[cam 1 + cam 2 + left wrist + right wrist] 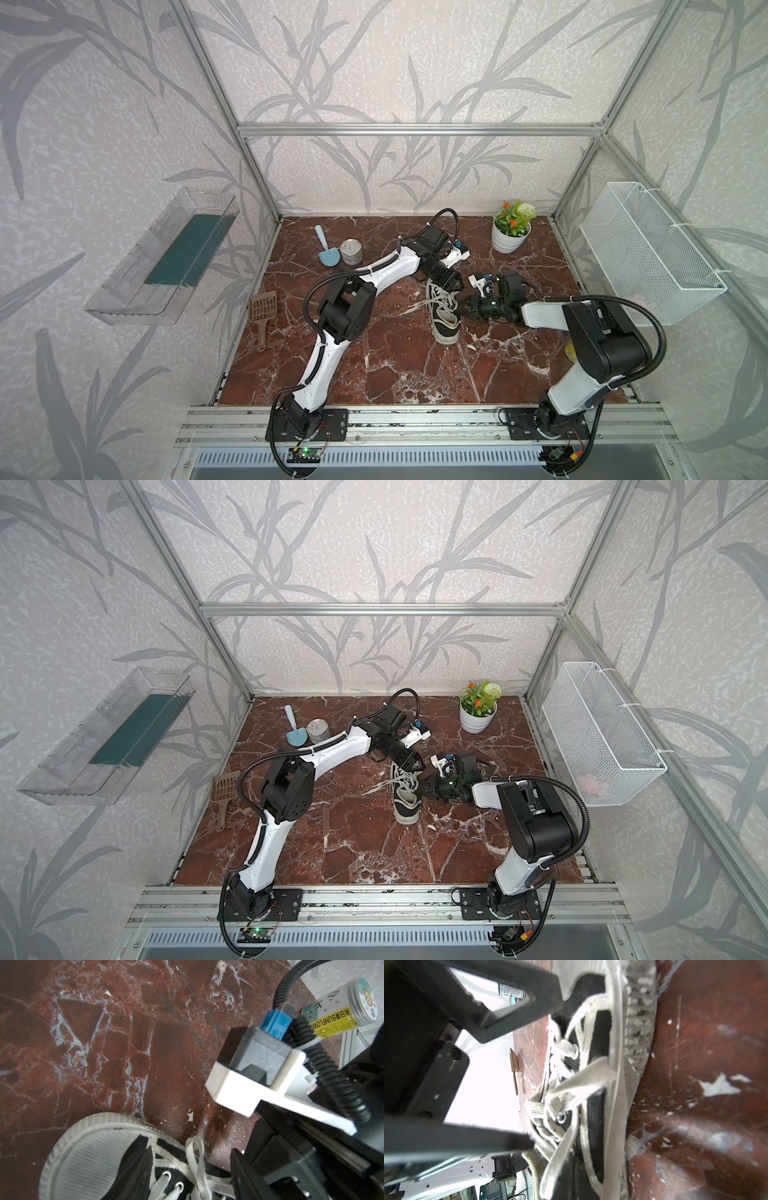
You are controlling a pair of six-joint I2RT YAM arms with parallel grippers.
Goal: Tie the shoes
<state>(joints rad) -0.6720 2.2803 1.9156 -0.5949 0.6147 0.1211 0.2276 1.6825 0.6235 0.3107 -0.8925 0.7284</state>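
At the shoe's (444,322) toe end: left gripper (453,289) hangs over the laces (439,297), fingers (519,987) spread. Right gripper (462,309) open at shoe's right flank; nothing in it. Shoe upright mid-table (374,365), plant (511,226) behind.

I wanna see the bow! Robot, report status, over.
Left gripper open above black canvas sneaker. Right gripper open beside it, holding nothing. White laces loose. Nothing blocking.

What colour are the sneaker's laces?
White; the laces show best in the right wrist view.
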